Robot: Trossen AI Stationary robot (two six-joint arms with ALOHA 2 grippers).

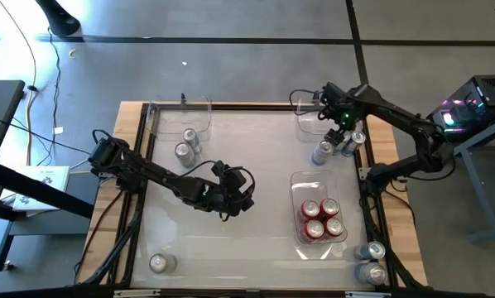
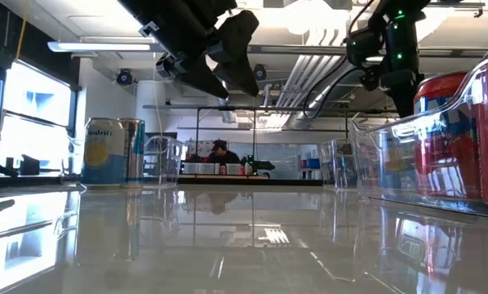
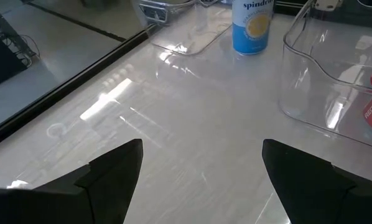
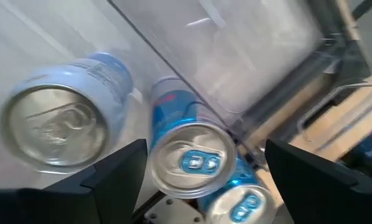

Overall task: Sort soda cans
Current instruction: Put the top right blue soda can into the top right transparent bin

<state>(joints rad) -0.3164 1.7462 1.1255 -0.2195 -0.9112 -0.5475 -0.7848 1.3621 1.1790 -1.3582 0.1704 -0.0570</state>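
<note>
the soda cans (image 1: 323,220) are scattered about one landmark, the clear bin of red cans (image 1: 298,186) toward the right side of the table: four red ones stand inside it, a cluster of three blue cans (image 1: 337,146) stands just beyond its far end, two more cans (image 1: 370,261) sit off its near right corner, a pair (image 1: 186,146) stands well to its left near the far-left bin (image 1: 158,116), and a lone can (image 1: 158,262) sits far off by the near-left corner.

the right gripper (image 1: 344,126) hangs directly over the blue cluster, fingers spread wide with nothing between them; its wrist view looks straight down on the middle can's top (image 4: 192,160). the left gripper (image 1: 241,197) hovers left of the red-can bin, also spread wide and empty.

the risk, as i judge it, lies in how tightly the three blue cans stand. a finger coming down could land on a neighbour's rim or push it over, and a toppled can would roll on this slick surface. the far-right bin (image 1: 300,106) wall just beside them leaves little room for the outer finger.

the table (image 1: 231,248) is glossy and mirror-like, framed by a dark rail on wood. beyond it is an open room with ceiling pipes and a person (image 2: 219,150) seated far back.
</note>
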